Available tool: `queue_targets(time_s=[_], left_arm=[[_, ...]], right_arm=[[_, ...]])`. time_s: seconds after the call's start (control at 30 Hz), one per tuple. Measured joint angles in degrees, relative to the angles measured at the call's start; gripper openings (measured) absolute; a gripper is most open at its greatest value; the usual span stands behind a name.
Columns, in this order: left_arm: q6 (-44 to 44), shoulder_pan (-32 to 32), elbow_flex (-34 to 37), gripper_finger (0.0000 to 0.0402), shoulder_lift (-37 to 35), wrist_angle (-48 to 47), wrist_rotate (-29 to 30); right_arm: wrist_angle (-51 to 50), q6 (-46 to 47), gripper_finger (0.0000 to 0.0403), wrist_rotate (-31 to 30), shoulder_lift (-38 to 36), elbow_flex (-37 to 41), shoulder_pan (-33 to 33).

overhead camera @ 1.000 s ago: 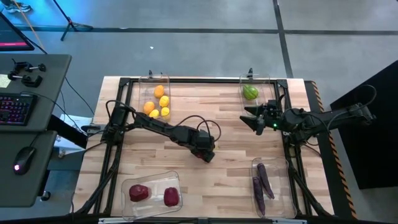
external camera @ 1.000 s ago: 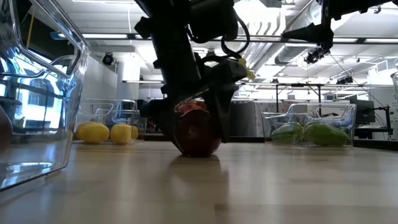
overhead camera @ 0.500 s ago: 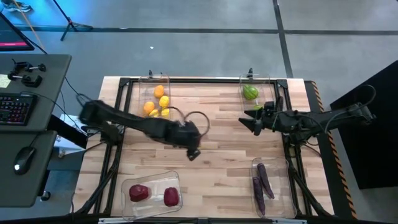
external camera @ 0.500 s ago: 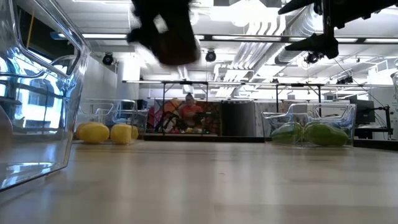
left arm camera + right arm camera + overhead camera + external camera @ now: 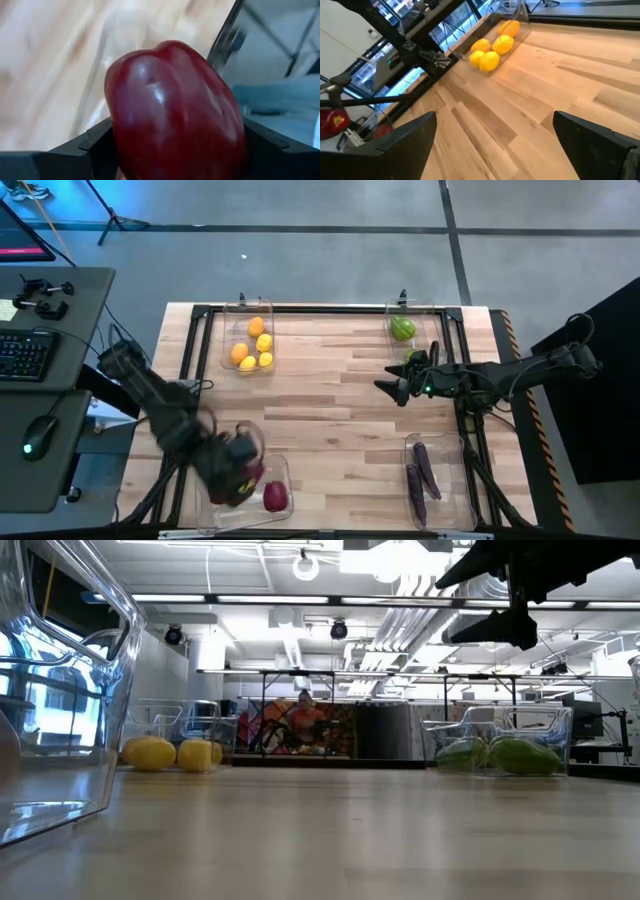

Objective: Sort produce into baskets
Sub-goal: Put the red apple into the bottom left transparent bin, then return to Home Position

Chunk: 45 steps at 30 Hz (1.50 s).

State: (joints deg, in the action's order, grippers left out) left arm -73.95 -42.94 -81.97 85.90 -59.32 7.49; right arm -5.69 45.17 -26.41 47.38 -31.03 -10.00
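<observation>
A wooden slatted bench (image 5: 330, 410) is seen from above, with a grey desk carrying a keyboard (image 5: 22, 355) at its left. Four clear rectangular plastic bins are placed near the corners. Orange and yellow round fruits (image 5: 252, 346) are held in the far left bin (image 5: 228, 315), green pieces (image 5: 403, 329) in the far right bin (image 5: 432, 312), and long dark purple pieces (image 5: 420, 470) in the near right bin (image 5: 455, 490). The left gripper (image 5: 238, 475) is positioned over the near left bin (image 5: 284, 467), beside one dark red lump (image 5: 275, 497). Its fingers (image 5: 100, 145) are closed on a glossy dark red bell pepper (image 5: 172, 112). The right gripper (image 5: 390, 388) is held above the bench's right half, near the green bin, with its fingers (image 5: 400, 137) spread wide and nothing between them.
</observation>
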Motion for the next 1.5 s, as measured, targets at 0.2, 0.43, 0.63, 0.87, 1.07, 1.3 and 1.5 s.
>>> queue_targets(time_s=[0.2,0.43,0.63,0.87,1.07,1.3,1.5], left_arm=[[-17.0,-8.8,0.1,0.0296,5.2,-0.4,-0.2],[-19.0,-11.0,0.1,0.0310,9.6,-0.4,-2.0],[-14.9,-8.4,0.1,0.0319,11.8,-0.4,-5.7],[-4.6,-2.7,0.1,0.0369,11.3,-0.4,-7.4],[6.0,-0.1,0.1,0.0393,8.8,-0.6,-10.9],[15.1,4.8,0.1,0.0394,-2.0,-1.0,-7.7],[26.1,14.8,0.0,0.0394,-10.1,-5.9,-4.1]], right_arm=[[0.4,1.1,0.0390,0.0,2.4,0.0,0.0],[0.6,1.3,0.0390,-1.4,2.9,0.0,0.0],[0.8,1.3,0.0390,-1.5,2.9,0.0,0.0],[0.8,1.3,0.0390,-1.5,2.9,0.0,0.0],[0.8,1.3,0.0390,-1.5,2.9,0.0,0.0],[0.8,1.3,0.0390,-1.7,2.9,0.0,0.0],[5.3,1.3,0.0390,-2.8,2.9,0.0,0.0]])
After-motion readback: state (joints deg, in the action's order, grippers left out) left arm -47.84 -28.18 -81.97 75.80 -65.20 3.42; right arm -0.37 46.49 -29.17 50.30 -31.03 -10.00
